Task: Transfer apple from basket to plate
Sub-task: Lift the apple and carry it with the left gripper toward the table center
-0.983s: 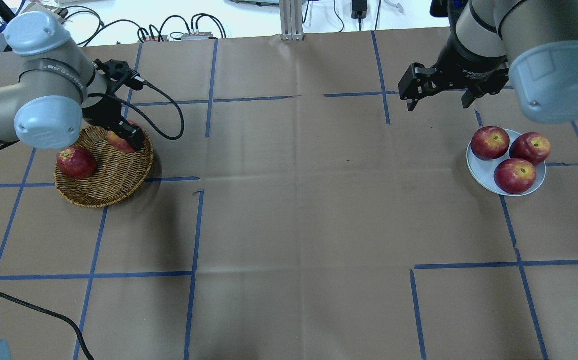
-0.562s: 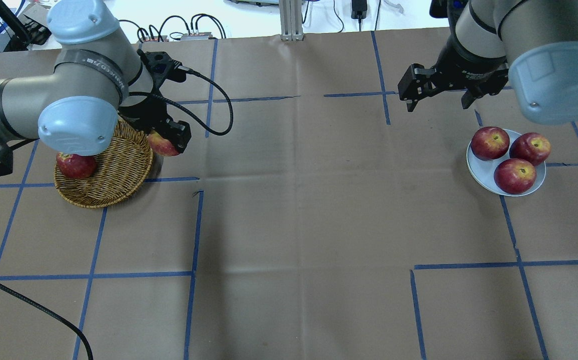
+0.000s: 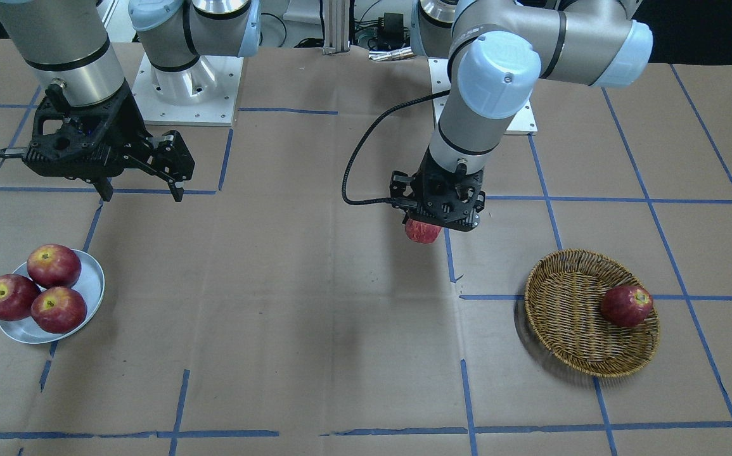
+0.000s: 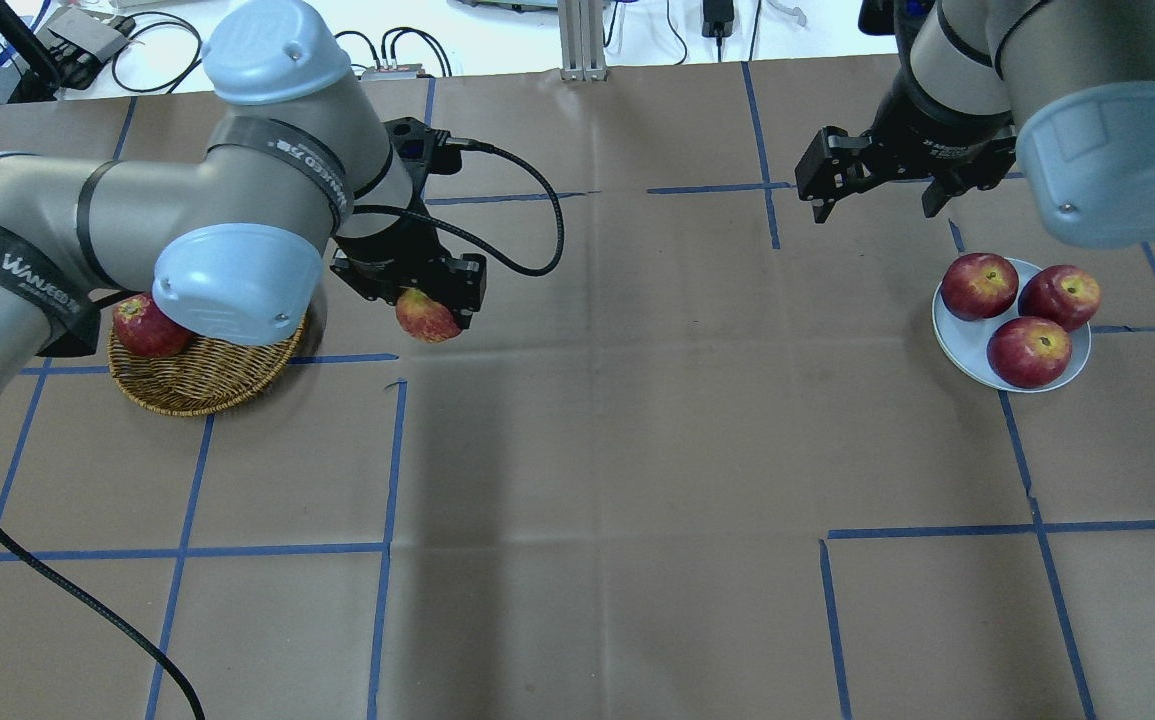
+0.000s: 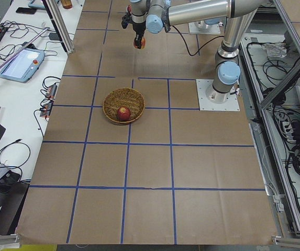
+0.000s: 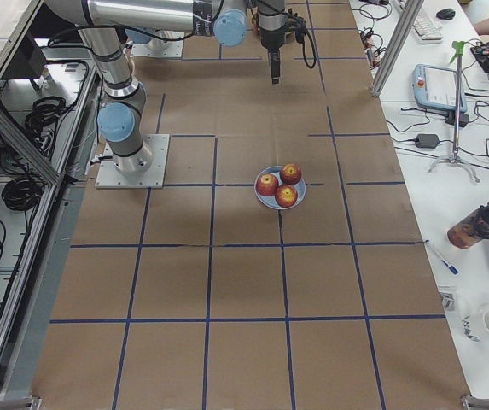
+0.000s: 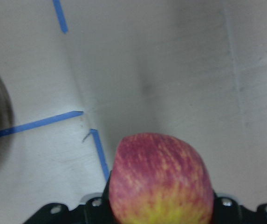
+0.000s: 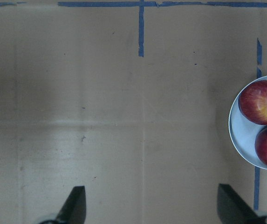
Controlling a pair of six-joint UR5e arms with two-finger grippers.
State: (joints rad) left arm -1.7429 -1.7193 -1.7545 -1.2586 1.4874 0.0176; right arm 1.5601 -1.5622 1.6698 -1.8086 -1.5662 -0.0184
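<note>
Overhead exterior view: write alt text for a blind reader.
The left pincer holds an apple above the table, beside a basket with one dark apple. The open right pincer hangs near a plate of three apples.

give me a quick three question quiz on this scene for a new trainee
1. True or false: the left gripper holds the apple above the table, outside the basket.
2. How many apples lie on the plate? A two, B three, C four.
3. Fill in: the right gripper hangs empty with its jaws ____.

Key: 1 true. 2 B. 3 open.
</note>
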